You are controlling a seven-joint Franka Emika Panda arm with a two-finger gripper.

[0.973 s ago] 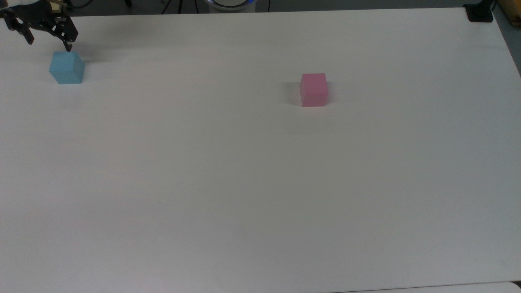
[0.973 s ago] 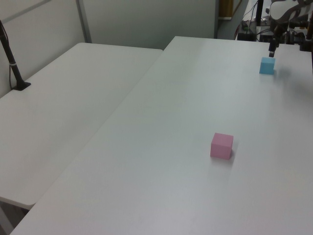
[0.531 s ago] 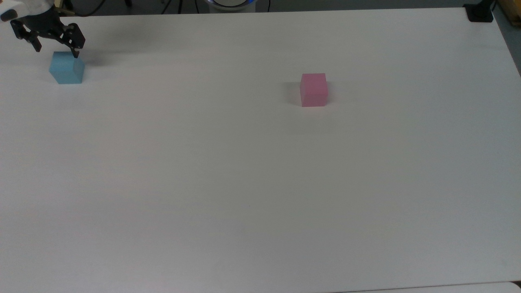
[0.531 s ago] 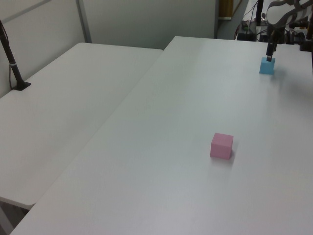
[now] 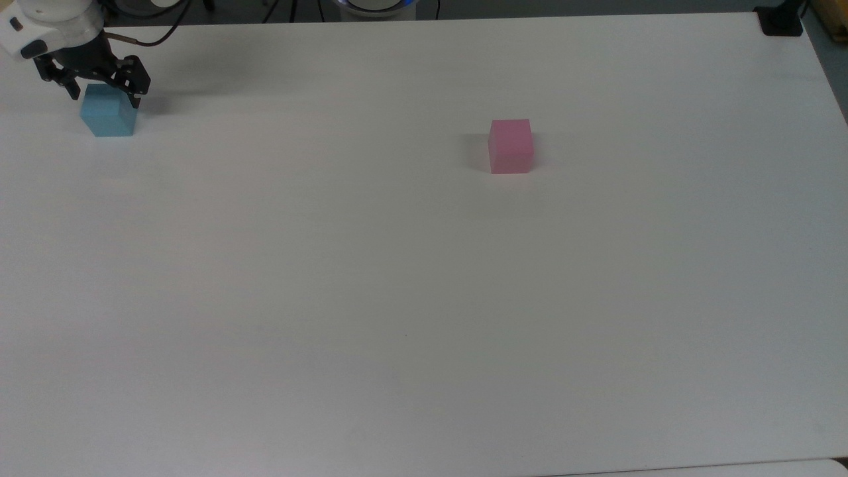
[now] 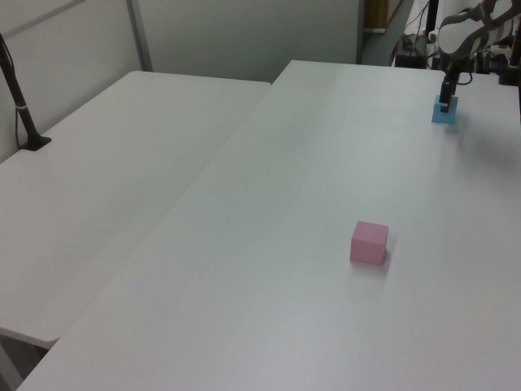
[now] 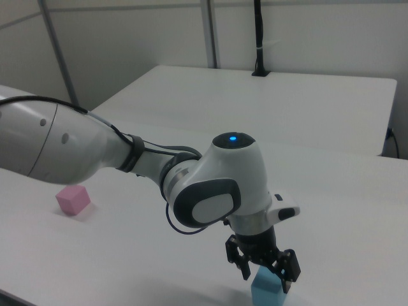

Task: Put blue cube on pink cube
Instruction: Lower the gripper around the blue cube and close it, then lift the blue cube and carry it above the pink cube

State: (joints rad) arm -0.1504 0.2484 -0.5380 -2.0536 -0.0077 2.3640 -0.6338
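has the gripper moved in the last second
Yes. In the top view the gripper has come down and toward the top view's right, so its open fingers now straddle the blue cube, which has stayed put.

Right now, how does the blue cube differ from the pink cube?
The blue cube is sky blue; the pink cube is pastel pink. The blue cube sits between the gripper's open fingers, while the pink cube stands alone far toward the top view's right. Both look similar in size, matte, and rest on the table.

White table (image 5: 424, 298), 2nd table (image 6: 106, 163) beside, black pole (image 6: 18, 102), grey partition wall (image 6: 244, 32)
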